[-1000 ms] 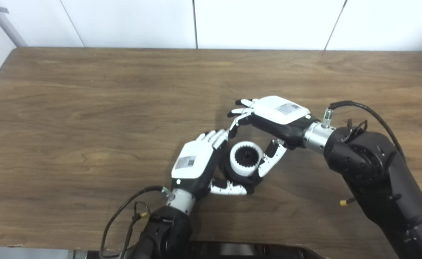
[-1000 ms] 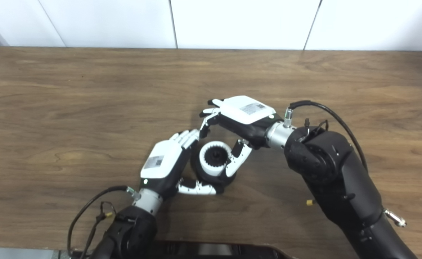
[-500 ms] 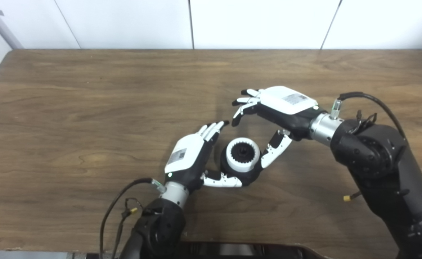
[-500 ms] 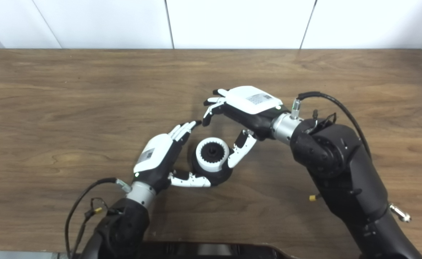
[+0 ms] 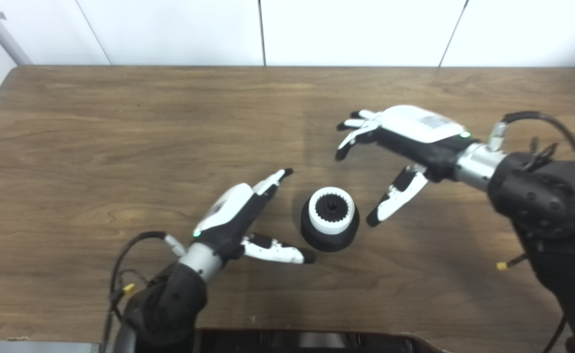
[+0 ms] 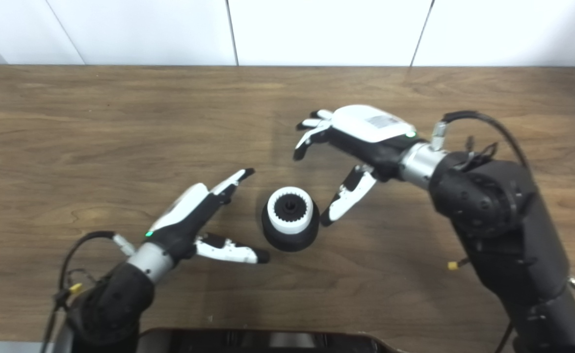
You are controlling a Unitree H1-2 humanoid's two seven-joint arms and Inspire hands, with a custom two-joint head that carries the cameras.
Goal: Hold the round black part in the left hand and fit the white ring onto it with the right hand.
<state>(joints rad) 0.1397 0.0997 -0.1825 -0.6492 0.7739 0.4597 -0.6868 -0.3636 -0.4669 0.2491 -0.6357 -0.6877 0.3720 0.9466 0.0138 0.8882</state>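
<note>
Left eye view: black part (image 5: pixel 330 234) between open hands.

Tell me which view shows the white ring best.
Left eye view, marginally: the white ring sits near the frame's centre, its toothed inner edge visible atop the round black part. The right eye view shows the same ring equally unobstructed, just shifted left.

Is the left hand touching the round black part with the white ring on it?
Apart. The left eye view shows bare table between the left hand and the round black part carrying the white ring.
</note>
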